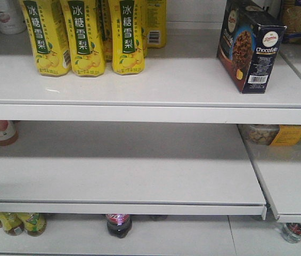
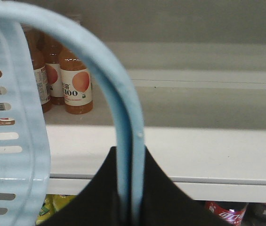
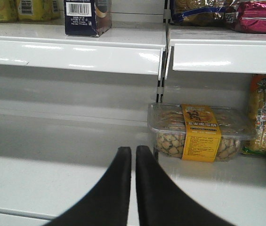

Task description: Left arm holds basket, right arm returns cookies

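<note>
The shelving (image 1: 139, 101) fills the front view: an upper white shelf across the upper half of the frame, a lower shelf (image 1: 118, 181) below it, and a neighbouring bay at the right edge.

The basket (image 2: 15, 155) occupies the left side of the left wrist view, its slotted wall at the left edge and its band handle (image 2: 118, 108) arching down to the lower centre. The handle is pinched by the left pincer (image 2: 130, 207), whose two black fingers are pressed against either side of the band.

The yellow bottles (image 1: 81, 37) stand in a row at the upper left of the front view. The cookies (image 1: 249, 50) stand upright on the upper shelf at the upper right, just beside the shelf's right end and near its front lip; in the right wrist view the box appears at the upper left, barcode panel forward.

The right pincer (image 3: 133, 183) is seen at the lower centre of the right wrist view, fingers pressed together with nothing between them, well below the box and apart from it. A clear snack tray (image 3: 196, 134) lies on the lower shelf, right of centre.

The placement is judged complete. Risks from here:
- The upper shelf lip could be struck if the right arm is raised during withdrawal.
- The box could be toppled by such a knock, as it stands near the edge.
- The basket could swing into the shelf front, as it hangs by one thin band.
</note>
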